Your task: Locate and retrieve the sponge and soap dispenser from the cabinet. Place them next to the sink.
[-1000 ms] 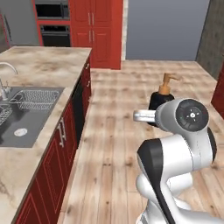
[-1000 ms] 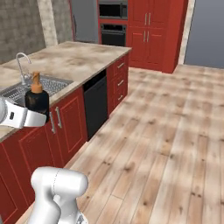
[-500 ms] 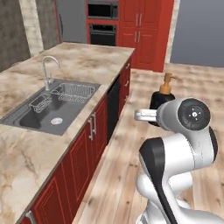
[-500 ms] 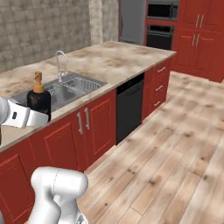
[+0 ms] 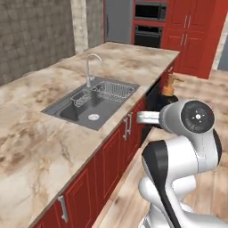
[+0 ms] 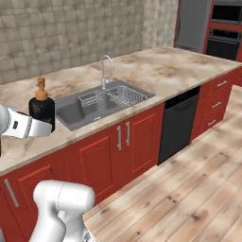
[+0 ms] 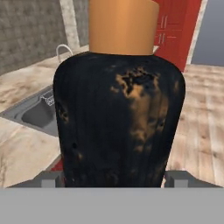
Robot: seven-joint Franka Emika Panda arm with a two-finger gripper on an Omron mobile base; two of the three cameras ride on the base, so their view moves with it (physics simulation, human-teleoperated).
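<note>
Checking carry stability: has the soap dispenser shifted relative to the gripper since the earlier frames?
No. The soap dispenser sits just as upright at the gripper; the sink slid across the view because the base drove.

A squat round black bottle [image 7: 118, 122] with a tan-orange pump top shows rusty orange blotches mottling its dark side. The long stone worktop [image 5: 40, 133] is beige marble, veined and clouded with brown. Set into it, the recessed steel basin [image 5: 91, 104] is flat dark grey, its curved faucet [image 5: 91, 67] a pale chrome and its wire rack [image 5: 113, 90] a light silvery mesh. The base cupboards [image 6: 123, 144] beneath are deep red with small grey handles, next to a black dishwasher panel [image 6: 177, 123]. The floor [image 6: 189, 198] is light wooden planking, the back wall [image 6: 71, 33] grey-brown square tile, and the robot arm [image 5: 182, 156] glossy white with dark joints.
</note>
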